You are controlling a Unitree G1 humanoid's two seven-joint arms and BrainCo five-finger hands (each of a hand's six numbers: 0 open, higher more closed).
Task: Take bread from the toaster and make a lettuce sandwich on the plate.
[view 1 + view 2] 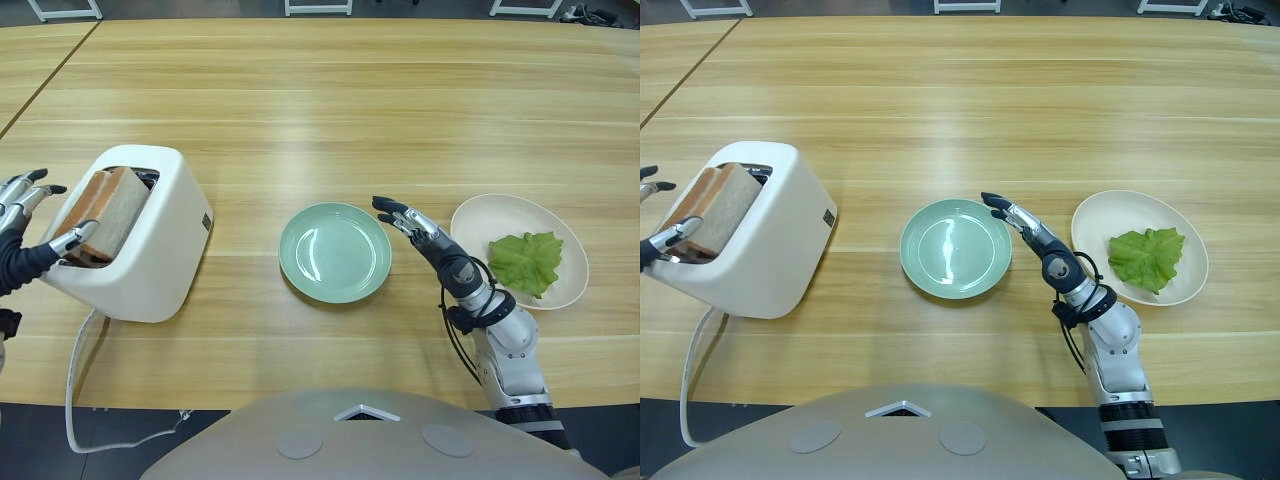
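Cropped at the edge, left hand (15, 205) spread open beside one toaster (160, 260) half-hiding two bread slices (105, 210); right hand (415, 222) flat, uncurled, between one green plate (335, 252) and one cream plate (500, 212) with one lettuce leaf (525, 262).

Light wood tables, a cord, and clutter at the far edge

A wide wooden table (350, 90) abuts a second table (25, 55) at far left; a white power cord (72, 390) loops over its near left edge; white metal frames (318, 7) and dark cables (590, 14) stand beyond the far edge.
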